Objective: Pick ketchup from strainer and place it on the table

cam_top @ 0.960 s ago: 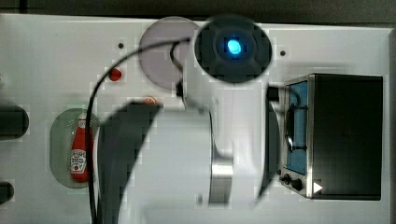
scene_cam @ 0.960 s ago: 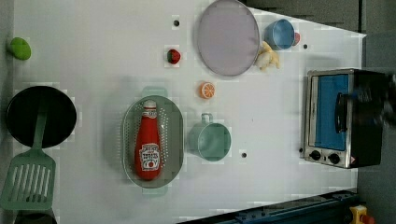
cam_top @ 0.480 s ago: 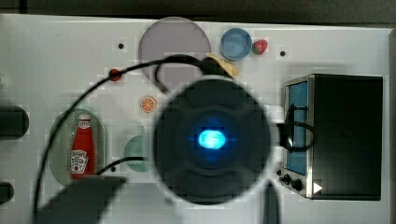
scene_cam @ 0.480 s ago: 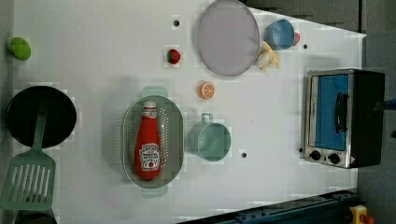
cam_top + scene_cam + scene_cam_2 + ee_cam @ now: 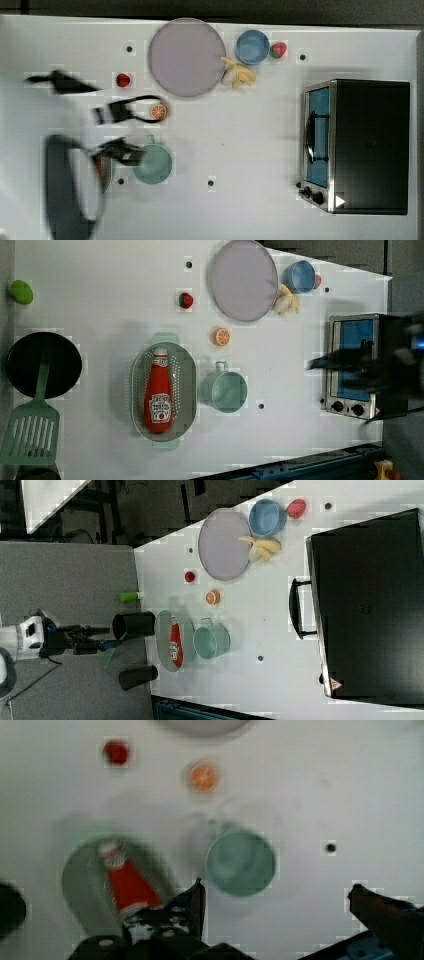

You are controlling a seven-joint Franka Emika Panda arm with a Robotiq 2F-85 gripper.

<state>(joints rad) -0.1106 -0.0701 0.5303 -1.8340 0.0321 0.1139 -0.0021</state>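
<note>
The ketchup (image 5: 159, 395) lies in the strainer (image 5: 187, 385) on the table (image 5: 110, 295), under the empty gripper (image 5: 275, 905), its jaws wide apart.

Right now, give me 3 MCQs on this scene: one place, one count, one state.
1. The ketchup lies:
A. in the strainer
B. on the plate
C. in the teal cup

2. Strawberries on the table:
A. none
B. two
C. four

3. The end effector is:
A. shut on the ketchup
B. open, holding nothing
C. shut, holding nothing

Answers:
1 A, the bottle rests inside the green basket.
2 B, one apart from the grey-lilac plate, one by the blue bowl.
3 B, its fingers stand wide apart in the wrist view.
</note>
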